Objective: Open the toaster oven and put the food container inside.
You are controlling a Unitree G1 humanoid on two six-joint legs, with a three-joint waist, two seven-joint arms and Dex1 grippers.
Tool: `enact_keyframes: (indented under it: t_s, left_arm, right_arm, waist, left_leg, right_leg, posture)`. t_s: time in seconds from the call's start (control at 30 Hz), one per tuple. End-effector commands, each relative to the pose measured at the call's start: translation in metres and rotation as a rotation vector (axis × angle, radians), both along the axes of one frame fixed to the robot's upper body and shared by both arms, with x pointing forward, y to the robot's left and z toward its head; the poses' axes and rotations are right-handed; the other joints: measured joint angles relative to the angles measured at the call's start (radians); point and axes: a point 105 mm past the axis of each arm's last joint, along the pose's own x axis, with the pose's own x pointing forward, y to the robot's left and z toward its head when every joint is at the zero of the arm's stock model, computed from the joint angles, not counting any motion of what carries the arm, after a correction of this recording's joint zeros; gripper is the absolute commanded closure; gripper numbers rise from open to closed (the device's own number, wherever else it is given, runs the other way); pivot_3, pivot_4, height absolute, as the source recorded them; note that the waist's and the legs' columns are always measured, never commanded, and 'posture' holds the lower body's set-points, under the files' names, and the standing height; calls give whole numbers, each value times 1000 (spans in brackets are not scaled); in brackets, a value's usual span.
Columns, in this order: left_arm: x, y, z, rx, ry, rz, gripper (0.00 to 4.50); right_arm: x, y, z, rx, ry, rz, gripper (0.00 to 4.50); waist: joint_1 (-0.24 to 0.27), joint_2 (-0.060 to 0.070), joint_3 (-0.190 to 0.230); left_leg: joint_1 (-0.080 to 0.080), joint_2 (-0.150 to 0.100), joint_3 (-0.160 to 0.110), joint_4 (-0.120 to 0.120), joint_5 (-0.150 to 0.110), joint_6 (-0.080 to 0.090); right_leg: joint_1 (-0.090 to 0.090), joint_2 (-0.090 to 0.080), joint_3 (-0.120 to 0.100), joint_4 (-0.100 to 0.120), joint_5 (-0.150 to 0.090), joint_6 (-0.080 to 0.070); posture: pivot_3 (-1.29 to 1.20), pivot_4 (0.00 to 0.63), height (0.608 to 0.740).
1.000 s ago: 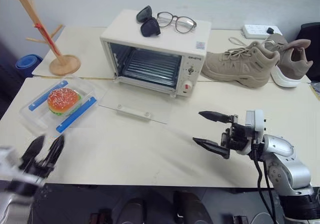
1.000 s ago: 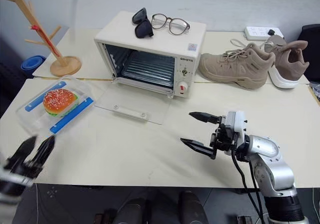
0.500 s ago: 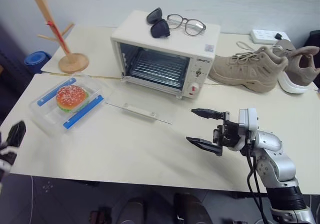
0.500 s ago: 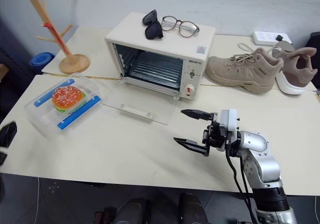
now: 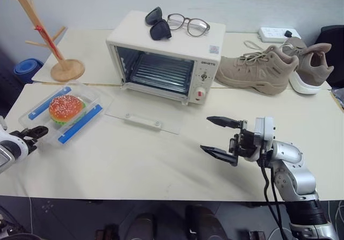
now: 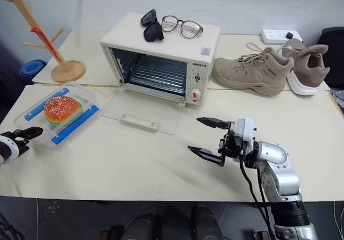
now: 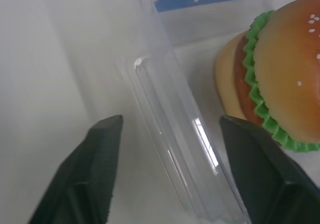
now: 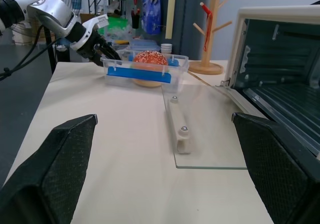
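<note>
Left eye view shows a wide cream table (image 5: 150, 170) that takes most of the frame. On it, in the upper middle, stands the toaster oven (image 5: 166, 57), and its glass door (image 5: 145, 114) is folded down flat on the table, with the white bar handle on its front edge. The rack inside is bare. On top of the oven lie dark sunglasses (image 5: 157, 24) and, just beside them, clear eyeglasses (image 5: 189, 24). To the right of the oven, in the upper right of the frame, there is a pair of beige shoes (image 5: 258, 71), and behind them a white power strip (image 5: 275, 34). In the upper left stands a wooden mug tree (image 5: 48, 36) on a round base.

The food container (image 5: 64, 111) lies at the left of the frame, well apart from the oven mouth and near the lower left corner of the open door. The burger shows through it, between the two blue clips.

The right gripper (image 5: 219, 139) hangs in the lower right of the frame, over the table, with its two fingers wide apart and nothing between them.

The left gripper (image 5: 33, 135) is at the left edge of the frame, at the near end of the container. In the left wrist view its fingers (image 7: 95, 169) stand apart, one on each side of the clear wall, not clamped on it.
</note>
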Motion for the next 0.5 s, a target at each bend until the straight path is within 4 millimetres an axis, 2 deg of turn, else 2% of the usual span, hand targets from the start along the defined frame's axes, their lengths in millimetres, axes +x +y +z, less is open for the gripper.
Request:
enact_keyframes:
  t_s: [0.03, 0.23, 0.33, 0.4, 0.47, 0.5]
  left_arm:
    - [-4, 14, 18, 41, -32, 32, 2507]
    - [-13, 22, 31, 84, -44, 6, 4309]
    - [-10, 23, 59, 161, -84, -56, 4407]
    - [-2, 10, 83, 200, -124, -155, 4407]
    - [4, 0, 94, 222, -133, -227, 4407]
    - [14, -15, 100, 235, -136, -301, 4407]
  right_arm:
    - [-4, 0, 7, -7, -61, -16, 0]
    - [-1, 1, 10, -16, -78, -43, 0]
    - [1, 0, 13, -25, -84, -52, 0]
    - [2, -2, 18, -33, -90, -64, 0]
    - [4, -4, 20, -38, -93, -75, 0]
    - [4, -7, 21, -42, -92, -92, 0]
  waist:
    - [-2, 0, 0]
    - [-3, 0, 0]
    - [-2, -3, 1]
    - [1, -3, 1]
    - [6, -4, 1]
    - [9, -3, 1]
  left_leg:
    - [0, 0, 0, 0, 0, 0]
    - [0, 0, 1, -2, 0, -1]
    - [0, 0, 0, -2, 1, -1]
    - [0, 0, 0, -2, 1, -1]
    - [-1, 0, -1, -2, 1, -1]
    - [-1, 0, 0, -2, 1, -1]
  right_leg:
    - [0, 0, 0, 0, 0, 0]
    - [-1, 0, 1, 0, 0, 0]
    - [-1, 0, 0, 0, 0, 0]
    - [-1, 0, 1, 0, 0, 0]
    - [-1, -1, -1, -1, 0, 0]
    - [-1, -1, 0, -1, 0, 0]
  posture:
    - [0, 150, 740]
    - [0, 150, 740]
    - [0, 150, 740]
    - [0, 150, 740]
    - [0, 150, 740]
    - [0, 150, 740]
